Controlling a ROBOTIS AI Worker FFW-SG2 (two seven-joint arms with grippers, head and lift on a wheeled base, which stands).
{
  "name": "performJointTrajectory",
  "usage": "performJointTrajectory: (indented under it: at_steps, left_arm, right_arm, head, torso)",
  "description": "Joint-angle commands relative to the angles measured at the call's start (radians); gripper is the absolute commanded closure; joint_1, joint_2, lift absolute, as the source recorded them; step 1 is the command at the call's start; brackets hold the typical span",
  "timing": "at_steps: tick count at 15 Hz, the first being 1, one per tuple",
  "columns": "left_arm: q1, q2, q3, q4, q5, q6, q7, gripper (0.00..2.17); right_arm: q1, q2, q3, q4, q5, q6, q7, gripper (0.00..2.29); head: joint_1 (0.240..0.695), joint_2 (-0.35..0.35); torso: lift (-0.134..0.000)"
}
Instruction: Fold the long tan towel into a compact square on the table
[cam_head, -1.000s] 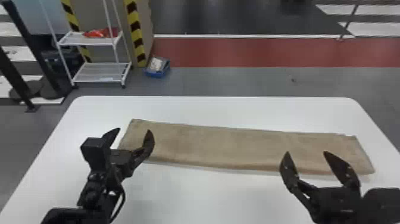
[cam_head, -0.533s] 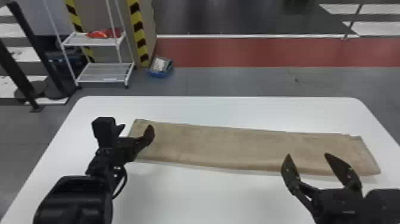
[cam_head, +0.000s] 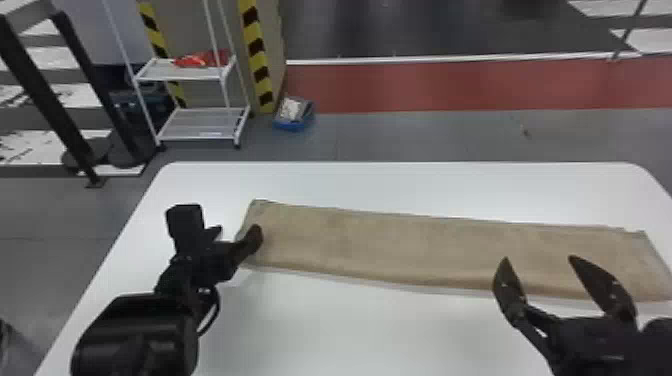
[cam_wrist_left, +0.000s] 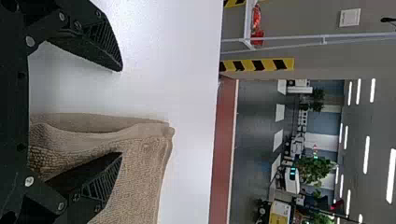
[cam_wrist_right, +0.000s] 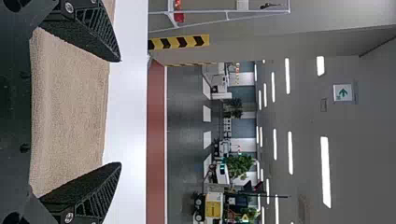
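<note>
The tan towel (cam_head: 400, 247) lies as a long flat strip across the white table. My left gripper (cam_head: 237, 237) is at the towel's left end. In the left wrist view my left gripper (cam_wrist_left: 122, 112) is open, one finger over the towel (cam_wrist_left: 140, 172) and the other over bare table, with the towel's end edge between them. Close to the towel's front edge on the right, my right gripper (cam_head: 540, 257) stands open. The right wrist view has the towel (cam_wrist_right: 70, 112) spanning the space between the spread fingers of my right gripper (cam_wrist_right: 120, 112).
The white table (cam_head: 350, 332) extends in front of the towel and behind it. Beyond its far edge, on the floor, stand a white wire shelf (cam_head: 200, 125) and a small blue box (cam_head: 294, 115). Dark posts (cam_head: 50, 95) rise at the far left.
My left gripper has turned and moved to the towel's left end, its forearm swinging further into the head view. The right gripper keeps its place beside the towel, which lies as before.
</note>
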Motion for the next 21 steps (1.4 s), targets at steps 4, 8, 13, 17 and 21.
performJointTrajectory:
  at_steps: [4,8,13,17,21]
  left_arm:
    - [0.038,-0.004,-0.007,-0.077,-0.002,0.081,-0.021,1.22]
    - [0.079,-0.007,-0.01,-0.195,0.001,0.115,-0.053,1.78]
    - [0.109,-0.013,-0.007,-0.422,0.09,0.311,0.028,1.78]
    - [0.109,-0.03,-0.171,-0.62,0.113,0.551,0.235,1.78]
    - [0.095,-0.094,-0.421,-0.628,0.004,0.551,0.384,1.77]
  right_arm:
    - [0.013,-0.001,-0.003,-0.023,-0.008,0.022,0.001,0.09]
    - [0.013,-0.001,-0.001,-0.027,-0.01,0.018,0.002,0.09]
    - [0.005,-0.02,-0.026,-0.026,-0.034,0.015,0.001,0.09]
    - [-0.043,-0.067,-0.073,0.01,-0.091,0.006,-0.034,0.09]
    - [-0.122,-0.136,-0.046,0.109,-0.152,0.058,-0.103,0.09]
  head:
    - [0.695,0.089]
    - [0.695,0.071]
    - [0.695,0.067]
    - [0.695,0.018]
    - [0.695,-0.126]
  torso:
    - [-0.113]
    - [-0.113]
    - [-0.113]
    - [-0.113]
    - [-0.113]
